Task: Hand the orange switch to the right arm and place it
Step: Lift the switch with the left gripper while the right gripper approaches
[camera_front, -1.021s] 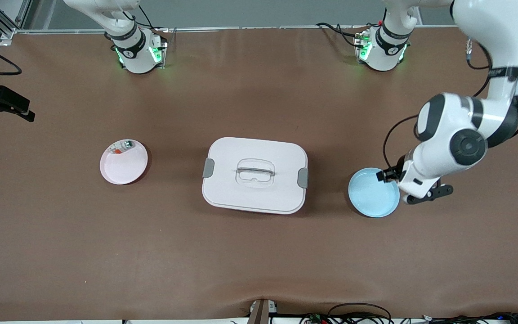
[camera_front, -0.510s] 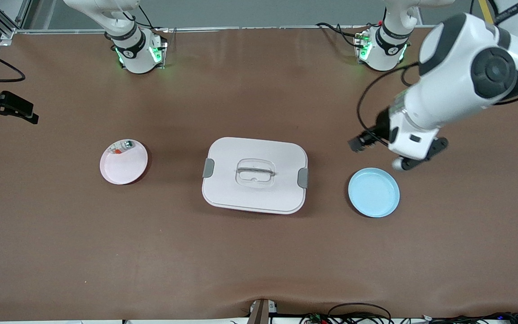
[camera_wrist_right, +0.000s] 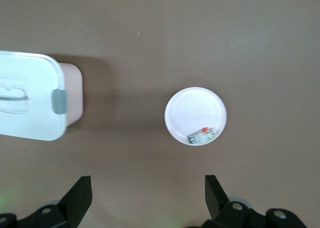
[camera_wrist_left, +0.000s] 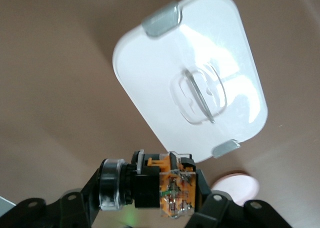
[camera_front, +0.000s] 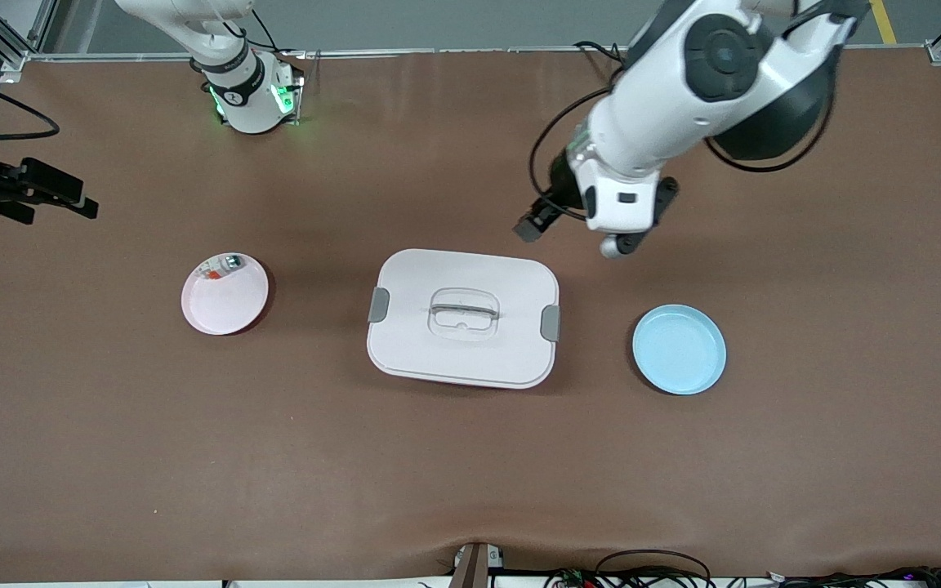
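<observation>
Two plates (camera_front: 225, 296) (camera_front: 679, 349), one lidded box (camera_front: 462, 318), two switches (camera_wrist_left: 160, 185) (camera_front: 221, 268).

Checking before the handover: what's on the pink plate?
The pink plate holds only a small whitish part with red-orange and green bits, by its rim. Nothing covers the plate; its underside can't be seen.

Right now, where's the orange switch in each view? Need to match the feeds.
Front view: the orange switch is a small dark block in the left gripper, over the table just off the white lidded box.
Left wrist view: held between the fingers, orange end showing.
Right wrist view: not in it.
Shared landmark: the white lidded box.
</observation>
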Tool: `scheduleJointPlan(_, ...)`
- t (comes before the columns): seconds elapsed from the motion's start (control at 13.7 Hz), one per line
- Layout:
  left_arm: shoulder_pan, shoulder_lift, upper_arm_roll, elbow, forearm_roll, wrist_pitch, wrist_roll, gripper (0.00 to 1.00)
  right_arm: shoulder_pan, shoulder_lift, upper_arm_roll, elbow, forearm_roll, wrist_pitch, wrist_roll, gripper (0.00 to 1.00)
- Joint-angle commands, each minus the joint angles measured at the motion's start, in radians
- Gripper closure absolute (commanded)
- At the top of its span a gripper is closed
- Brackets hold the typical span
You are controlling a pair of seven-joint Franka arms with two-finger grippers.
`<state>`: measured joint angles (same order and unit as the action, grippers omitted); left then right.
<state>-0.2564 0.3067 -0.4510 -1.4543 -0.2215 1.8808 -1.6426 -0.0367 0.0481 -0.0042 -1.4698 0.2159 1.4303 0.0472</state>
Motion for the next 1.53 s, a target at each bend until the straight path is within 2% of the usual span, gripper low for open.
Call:
scheduleJointPlan(0.0,-0.047,0.054,0.0,0.032,-0.007,0.084,-0.254,0.83,-0.006,-0.019,0.01,-0.04,0.124,0.01,0.187,0.0)
scheduleJointPlan(0.15,-0.064,0.066,-0.002,0.032,-0.018,0.127,-0.35,0.83,0.012,-0.049,0.021,-0.09,0.167,0.073,0.23,0.0)
scheduleJointPlan(0.29,-0.075,0.078,-0.002,0.034,-0.053,0.2,-0.481,0.82,0.02,-0.114,0.021,-0.209,0.253,0.171,0.232,0.0)
scheduleJointPlan(0.51,-0.104,0.084,-0.002,0.032,-0.096,0.328,-0.545,0.8,0.053,-0.174,0.024,-0.323,0.353,0.237,0.235,0.0)
scheduleJointPlan(0.66,-0.127,0.091,-0.002,0.034,-0.098,0.369,-0.56,0.8,0.104,-0.247,0.029,-0.444,0.387,0.37,0.278,0.0)
scheduleJointPlan(0.8,-0.159,0.092,-0.002,0.034,-0.098,0.405,-0.563,0.8,0.165,-0.299,0.036,-0.521,0.445,0.462,0.325,0.0)
scheduleJointPlan(1.09,-0.195,0.088,0.0,0.034,-0.096,0.452,-0.562,0.8,0.3,-0.318,0.085,-0.558,0.45,0.669,0.492,0.0)
scheduleJointPlan(1.46,-0.195,0.088,0.0,0.034,-0.087,0.452,-0.56,0.8,0.426,-0.28,0.092,-0.555,0.448,0.794,0.461,0.0)
